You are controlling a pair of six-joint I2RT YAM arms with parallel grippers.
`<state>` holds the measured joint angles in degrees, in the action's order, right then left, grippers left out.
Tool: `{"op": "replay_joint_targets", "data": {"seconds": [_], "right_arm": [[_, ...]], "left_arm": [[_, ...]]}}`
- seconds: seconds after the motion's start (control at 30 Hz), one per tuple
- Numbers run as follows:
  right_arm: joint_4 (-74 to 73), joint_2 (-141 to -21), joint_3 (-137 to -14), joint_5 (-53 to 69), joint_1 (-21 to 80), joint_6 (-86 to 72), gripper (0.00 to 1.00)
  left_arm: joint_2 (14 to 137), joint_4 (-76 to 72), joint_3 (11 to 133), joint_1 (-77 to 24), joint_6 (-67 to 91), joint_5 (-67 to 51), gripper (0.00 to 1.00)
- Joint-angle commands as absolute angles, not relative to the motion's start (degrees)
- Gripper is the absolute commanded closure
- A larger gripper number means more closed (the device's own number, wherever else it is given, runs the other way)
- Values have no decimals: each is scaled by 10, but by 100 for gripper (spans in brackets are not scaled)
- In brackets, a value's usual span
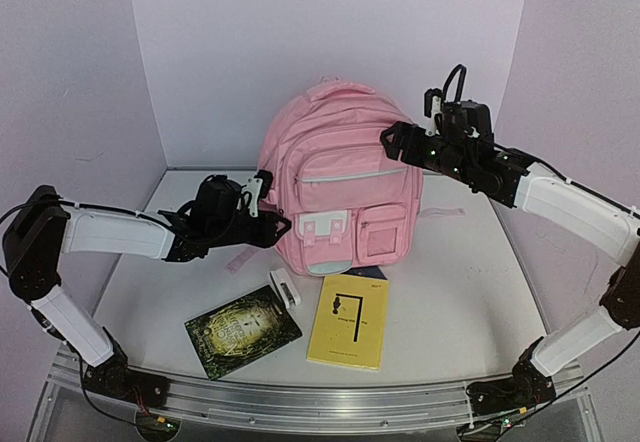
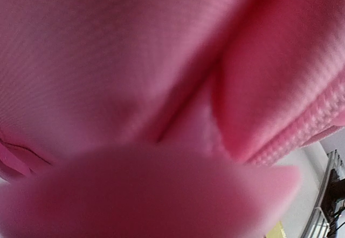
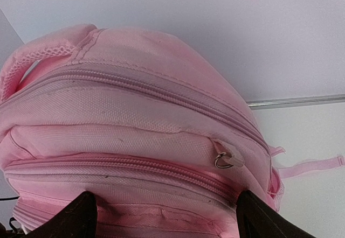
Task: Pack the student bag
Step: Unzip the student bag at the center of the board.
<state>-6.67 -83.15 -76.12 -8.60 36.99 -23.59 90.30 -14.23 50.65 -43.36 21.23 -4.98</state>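
Observation:
The student bag (image 1: 340, 192) is pink and stands upright at the middle back of the table, pockets facing me. My left gripper (image 1: 268, 205) is pressed against its lower left side. Blurred pink fabric (image 2: 161, 60) fills the left wrist view and hides the fingers, so their state does not show. My right gripper (image 1: 393, 142) is at the bag's upper right. It stands open (image 3: 170, 222), its dark fingertips (image 3: 81, 216) wide apart on either side of the bag's top (image 3: 135, 103). A zip pull with a metal ring (image 3: 225, 160) lies between them, near the right finger.
In front of the bag lie a dark green book (image 1: 243, 330), a yellow book (image 1: 348, 320) and a small white object (image 1: 285, 287). A loose pink strap (image 3: 310, 165) trails on the table to the bag's right. Pale walls close in the back and sides.

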Motion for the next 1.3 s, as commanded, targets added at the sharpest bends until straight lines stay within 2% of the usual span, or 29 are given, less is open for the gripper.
{"op": "replay_joint_targets", "data": {"seconds": [0.0,0.27,0.43,0.73,1.0,1.27], "right_arm": [[-70,-831,-753,-103,370,-227,12],[-70,-830,-751,-106,370,-224,12],[-70,-830,-751,-104,371,-226,12],[-70,-826,-749,-100,371,-227,12],[-70,-819,-746,-99,371,-226,12],[-70,-817,-744,-97,370,-228,12]], "left_arm": [[890,-135,523,-444,185,-5,77],[856,-137,508,-447,179,2,92],[835,-128,502,-446,190,-11,96],[815,-114,491,-445,214,-37,88],[815,-114,489,-446,226,-40,86],[808,-107,483,-446,229,-38,77]]}}
